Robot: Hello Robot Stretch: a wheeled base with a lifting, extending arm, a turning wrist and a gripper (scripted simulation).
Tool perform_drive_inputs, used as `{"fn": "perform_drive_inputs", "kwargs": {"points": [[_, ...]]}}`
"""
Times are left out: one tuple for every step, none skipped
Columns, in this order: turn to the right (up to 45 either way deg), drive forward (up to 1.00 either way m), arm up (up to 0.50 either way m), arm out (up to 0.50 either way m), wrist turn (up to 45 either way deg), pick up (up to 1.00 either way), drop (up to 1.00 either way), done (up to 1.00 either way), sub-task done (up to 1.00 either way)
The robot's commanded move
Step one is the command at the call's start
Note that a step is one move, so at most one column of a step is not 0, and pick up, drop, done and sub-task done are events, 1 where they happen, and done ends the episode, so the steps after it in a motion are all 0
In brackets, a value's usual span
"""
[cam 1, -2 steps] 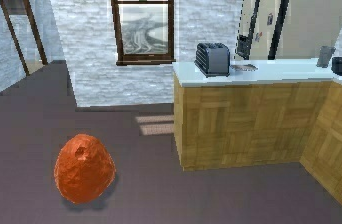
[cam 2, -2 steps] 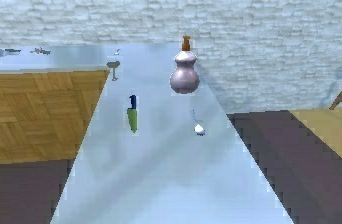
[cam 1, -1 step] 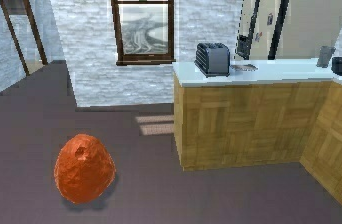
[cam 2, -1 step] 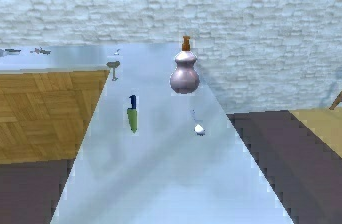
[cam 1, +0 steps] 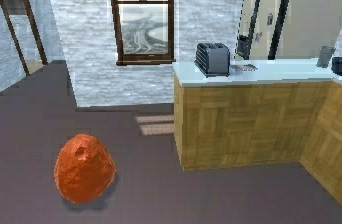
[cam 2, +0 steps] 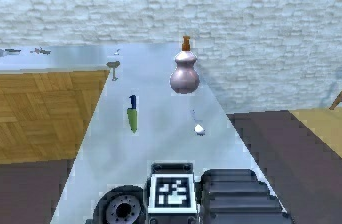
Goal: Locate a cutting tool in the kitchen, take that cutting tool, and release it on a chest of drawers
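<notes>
Arm side view looks out over a pale countertop on which a pear-shaped pinkish vase stands, and that vase serves as the marker for everything else. The knife, blue-handled with a green blade, lies flat on the countertop. It is nearer the robot than the vase and off to the vase's left in this view, apart from it. A small white thing also lies nearer than the vase, just to its right. At the bottom edge, far nearer than the vase, sits the arm's white marker square with the gripper left of it as a dark body. Its fingers cannot be made out, so neither how they stand nor whether it holds anything can be told. Forward view has a toaster on a wood-fronted counter.

The step in hand looks like the approach to the grasp: the cutting tool is found but not yet taken. The next move probably calls for a small shift of the base to bring the gripper in line with the knife. After that the arm would reach out along the countertop and come down over the handle.
</notes>
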Motion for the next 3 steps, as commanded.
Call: {"fn": "perform_drive_inputs", "kwargs": {"points": [[0.0,0.00,0.00,0.36,0.0,0.00,0.00,0.00,0.00],[0.0,0.00,0.00,0.00,45.0,0.00,0.00,0.00,0.00],[0.0,0.00,0.00,0.00,45.0,0.00,0.00,0.00,0.00]]}}
